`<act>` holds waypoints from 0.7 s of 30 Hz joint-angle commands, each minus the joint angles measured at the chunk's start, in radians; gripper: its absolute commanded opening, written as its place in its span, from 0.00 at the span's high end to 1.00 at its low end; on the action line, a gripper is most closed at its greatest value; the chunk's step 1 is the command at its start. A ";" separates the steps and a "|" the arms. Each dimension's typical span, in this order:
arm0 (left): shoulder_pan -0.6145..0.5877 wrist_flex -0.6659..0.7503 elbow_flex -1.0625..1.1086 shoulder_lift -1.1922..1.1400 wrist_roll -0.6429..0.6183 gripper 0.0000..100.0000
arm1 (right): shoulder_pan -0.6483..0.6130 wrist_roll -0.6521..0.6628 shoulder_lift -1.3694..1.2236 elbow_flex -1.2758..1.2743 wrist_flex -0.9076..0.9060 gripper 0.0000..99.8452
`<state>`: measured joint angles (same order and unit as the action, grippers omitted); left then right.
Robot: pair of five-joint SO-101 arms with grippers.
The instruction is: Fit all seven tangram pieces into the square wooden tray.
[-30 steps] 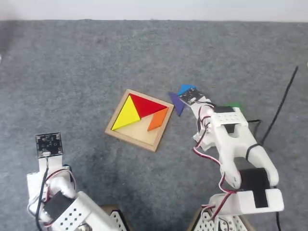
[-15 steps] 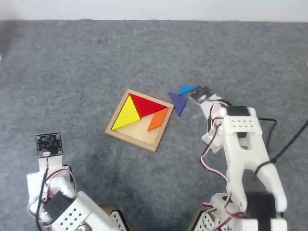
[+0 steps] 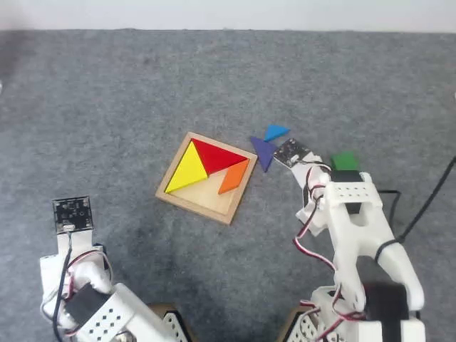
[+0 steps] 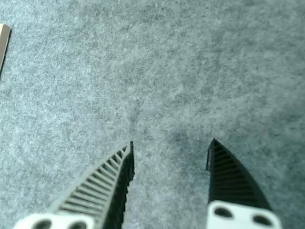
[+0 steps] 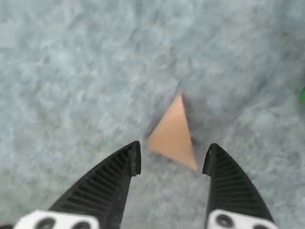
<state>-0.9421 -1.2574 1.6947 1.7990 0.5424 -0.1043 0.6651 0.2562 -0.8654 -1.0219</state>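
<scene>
The square wooden tray (image 3: 191,196) lies mid-table and holds a yellow triangle (image 3: 187,169), a red triangle (image 3: 216,154) and an orange piece (image 3: 233,177). Just right of it on the carpet are a purple triangle (image 3: 262,152), a blue triangle (image 3: 275,132) and a green piece (image 3: 345,159). My right arm (image 3: 349,206) stands between the purple and green pieces. Its gripper (image 5: 174,144) is open just above a small tan triangle (image 5: 172,136), which lies flat between the fingertips. My left gripper (image 4: 171,143) is open over bare carpet at the front left.
Grey carpet covers the whole table. A corner of the tray (image 4: 2,38) shows at the edge of the left wrist view. A green sliver (image 5: 302,95) sits at the edge of the right wrist view. The left arm (image 3: 78,285) stays near the front left edge.
The right arm has shifted right and drawn back slightly, uncovering the blue triangle and more of the green piece. The left arm has not moved.
</scene>
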 commanded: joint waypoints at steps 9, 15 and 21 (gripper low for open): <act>0.003 -0.005 -0.012 0.014 0.011 0.76 | 0.002 0.015 -0.116 0.021 0.102 0.89; 0.003 -0.005 -0.012 0.014 0.011 0.76 | 0.002 0.008 -0.114 0.025 0.090 0.92; 0.003 -0.005 -0.012 0.014 0.011 0.76 | -0.008 -0.077 -0.102 0.158 -0.004 0.93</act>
<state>-0.9421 -1.2574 1.6947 1.7990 0.5424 -0.1013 0.6437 0.1427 -0.8332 -0.9406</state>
